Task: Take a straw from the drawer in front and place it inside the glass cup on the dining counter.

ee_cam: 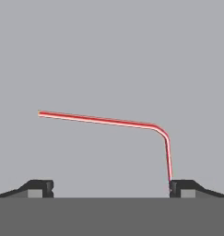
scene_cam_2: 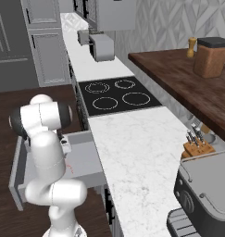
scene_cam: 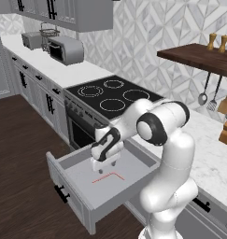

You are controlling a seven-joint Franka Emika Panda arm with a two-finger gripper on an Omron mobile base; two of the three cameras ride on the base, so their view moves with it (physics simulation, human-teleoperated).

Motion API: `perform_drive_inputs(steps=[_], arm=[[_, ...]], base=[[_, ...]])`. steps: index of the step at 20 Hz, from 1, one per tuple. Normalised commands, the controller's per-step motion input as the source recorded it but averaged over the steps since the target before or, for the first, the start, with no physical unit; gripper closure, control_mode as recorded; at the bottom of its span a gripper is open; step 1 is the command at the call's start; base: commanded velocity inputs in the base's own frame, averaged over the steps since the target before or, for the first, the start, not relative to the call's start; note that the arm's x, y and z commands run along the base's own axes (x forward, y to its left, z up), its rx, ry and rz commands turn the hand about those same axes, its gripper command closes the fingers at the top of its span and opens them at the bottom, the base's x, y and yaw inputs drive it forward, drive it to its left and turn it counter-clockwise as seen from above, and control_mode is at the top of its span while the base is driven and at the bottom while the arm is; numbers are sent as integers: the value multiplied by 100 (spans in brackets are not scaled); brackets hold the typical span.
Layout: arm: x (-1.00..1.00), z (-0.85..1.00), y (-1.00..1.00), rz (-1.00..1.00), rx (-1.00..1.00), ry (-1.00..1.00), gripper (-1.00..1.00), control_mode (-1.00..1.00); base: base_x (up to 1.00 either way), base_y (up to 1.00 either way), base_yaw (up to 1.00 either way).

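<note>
End effector (ee_cam: 111, 189) open above bent straw (ee_cam: 104, 121) in drawer (scene_cam: 73, 163).

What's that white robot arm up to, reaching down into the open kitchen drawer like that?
It is going after a red straw lying on the floor of the pulled-out drawer. The gripper hangs just above the straw with its jaws wide open, nothing held yet. The straw is bent near one end, and that short end lies close to one fingertip.
</note>
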Motion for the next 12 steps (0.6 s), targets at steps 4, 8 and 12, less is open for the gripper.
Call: perform_drive_inputs(steps=[4,8,12], arm=[[11,-10,-46,18,0,0,-100,-100],[18,-32,-24,18,0,1,-100,-100],[19,-41,-15,20,0,3,-100,-100]], base=[[0,0,0],[0,0,0],[0,0,0]])
